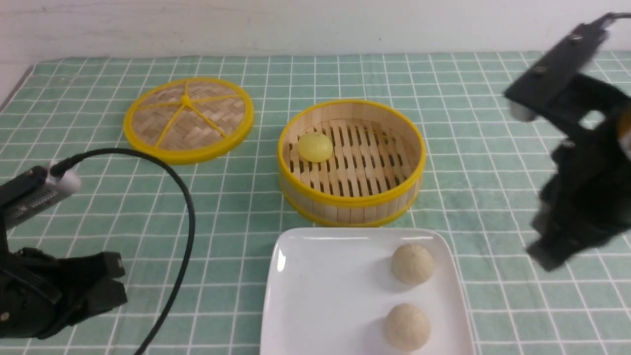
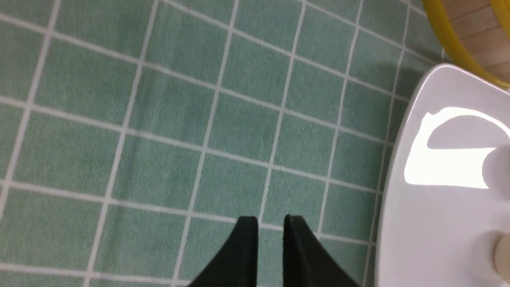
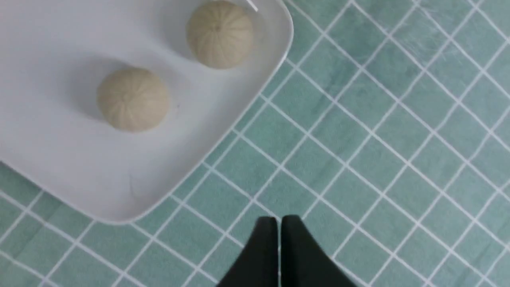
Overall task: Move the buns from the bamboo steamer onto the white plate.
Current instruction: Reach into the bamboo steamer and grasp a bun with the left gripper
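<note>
Two cream buns (image 1: 412,264) sit along the white plate's (image 1: 320,296) right edge; the yellow bun (image 1: 315,146) remains in the steamer (image 1: 351,197). The left gripper (image 2: 271,231) and right gripper (image 3: 279,229) are both closed and empty.

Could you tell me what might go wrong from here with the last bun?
1. The yellow bun sits near the bamboo steamer wall on the robot's left, so a claw finger may strike the rim and shove the steamer.
2. Both cream buns lie on the white plate's right half; setting down there may knock one rolling.
3. The right claw is shut and must open before descending.
</note>
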`<action>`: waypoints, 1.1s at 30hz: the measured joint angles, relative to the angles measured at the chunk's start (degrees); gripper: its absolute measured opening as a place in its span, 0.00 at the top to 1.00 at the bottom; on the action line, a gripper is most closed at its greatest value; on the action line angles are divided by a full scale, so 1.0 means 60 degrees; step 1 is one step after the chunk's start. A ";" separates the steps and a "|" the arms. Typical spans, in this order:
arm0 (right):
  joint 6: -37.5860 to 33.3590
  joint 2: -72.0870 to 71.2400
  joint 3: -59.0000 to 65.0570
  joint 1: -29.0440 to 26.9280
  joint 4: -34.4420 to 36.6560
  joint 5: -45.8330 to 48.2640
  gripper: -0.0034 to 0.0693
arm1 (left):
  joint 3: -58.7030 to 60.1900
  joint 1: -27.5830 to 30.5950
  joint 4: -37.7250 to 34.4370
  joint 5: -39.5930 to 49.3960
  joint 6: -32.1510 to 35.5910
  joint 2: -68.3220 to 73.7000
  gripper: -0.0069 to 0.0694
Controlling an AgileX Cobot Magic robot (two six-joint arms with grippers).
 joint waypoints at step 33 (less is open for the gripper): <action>0.0000 -0.4656 0.5875 0.0000 -0.0541 -0.4926 0.96 | -1.4831 -0.6052 0.5762 0.3201 -0.4088 1.1659 0.47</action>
